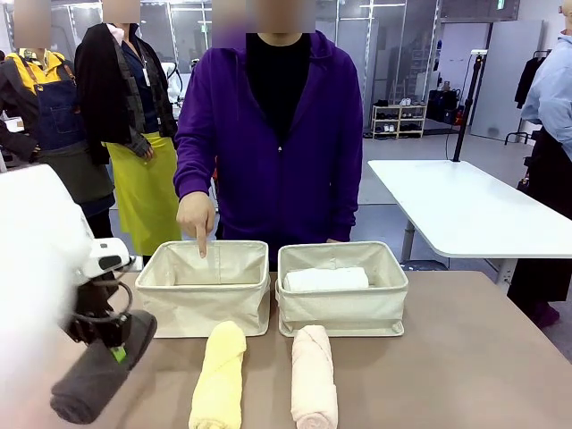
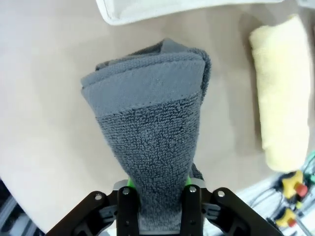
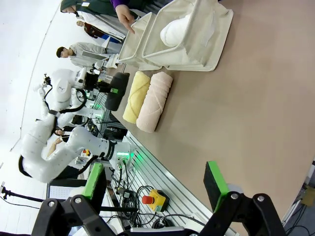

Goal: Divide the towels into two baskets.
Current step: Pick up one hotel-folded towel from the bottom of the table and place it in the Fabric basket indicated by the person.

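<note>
Our left gripper point(image 2: 158, 189) pinches the grey towel point(image 2: 152, 108) around its middle, with the green pads pressed into the pile on both sides. The roll hangs clear of the table point(image 1: 465, 357) at the near left. Our right gripper point(image 3: 155, 183) hovers over bare table, fingers spread and holding nothing. At 3 o'clock from the grey roll lie the yellow towel point(image 1: 221, 375) and, just beside it, the peach towel point(image 1: 313, 375), both in front of the baskets. The left basket point(image 1: 204, 308), at about 1 o'clock from our load, looks empty. The right basket point(image 1: 344, 313) holds the white towel point(image 1: 326, 279). A person's hand point(image 1: 196, 217) points a finger down at the left basket's far rim. We judge grey goes there. We should lift it so both ends clear the soft near wall, line the roll up with the basket's long side, lower it before releasing, and keep off that finger.
</note>
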Robot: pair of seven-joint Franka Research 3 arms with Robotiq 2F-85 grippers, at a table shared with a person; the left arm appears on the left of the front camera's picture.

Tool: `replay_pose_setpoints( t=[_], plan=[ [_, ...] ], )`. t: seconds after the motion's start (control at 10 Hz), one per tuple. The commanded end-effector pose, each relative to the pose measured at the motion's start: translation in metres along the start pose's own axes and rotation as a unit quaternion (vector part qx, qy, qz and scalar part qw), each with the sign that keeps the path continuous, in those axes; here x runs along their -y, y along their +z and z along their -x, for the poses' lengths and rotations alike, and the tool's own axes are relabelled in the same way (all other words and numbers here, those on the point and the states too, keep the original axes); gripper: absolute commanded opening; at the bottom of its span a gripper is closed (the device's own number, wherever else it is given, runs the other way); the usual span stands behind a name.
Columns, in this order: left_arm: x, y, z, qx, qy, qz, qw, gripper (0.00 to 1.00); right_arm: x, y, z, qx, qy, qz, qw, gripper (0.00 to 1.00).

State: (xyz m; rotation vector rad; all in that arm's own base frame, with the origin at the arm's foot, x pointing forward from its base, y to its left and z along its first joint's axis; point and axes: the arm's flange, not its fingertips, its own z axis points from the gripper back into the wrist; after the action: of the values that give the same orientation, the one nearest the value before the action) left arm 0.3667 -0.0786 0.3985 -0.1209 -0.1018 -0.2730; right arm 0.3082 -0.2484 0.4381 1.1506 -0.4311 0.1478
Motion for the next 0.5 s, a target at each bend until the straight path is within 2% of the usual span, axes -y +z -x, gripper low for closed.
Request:
replay_pose_setpoints(
  t=[0.0,0.1,0.2,0.4],
  plan=[
    [0.015,0.048,0.005,0.005,-0.044,0.037,0.998,0.26,-0.004,0.002,0.003,-0.005,0.004,0.003,1.000,1.00],
    [0.017,0.059,0.008,0.004,-0.068,0.042,0.997,0.26,-0.004,0.002,0.003,-0.005,0.004,0.003,1.000,1.00],
    [0.020,0.073,0.012,0.025,-0.112,0.046,0.992,0.26,-0.004,0.002,0.003,-0.005,0.004,0.003,1.000,1.00],
    [0.024,0.105,0.022,0.077,-0.272,0.059,0.957,0.26,-0.004,0.002,0.003,-0.005,0.004,0.003,1.000,1.00]
  ],
)
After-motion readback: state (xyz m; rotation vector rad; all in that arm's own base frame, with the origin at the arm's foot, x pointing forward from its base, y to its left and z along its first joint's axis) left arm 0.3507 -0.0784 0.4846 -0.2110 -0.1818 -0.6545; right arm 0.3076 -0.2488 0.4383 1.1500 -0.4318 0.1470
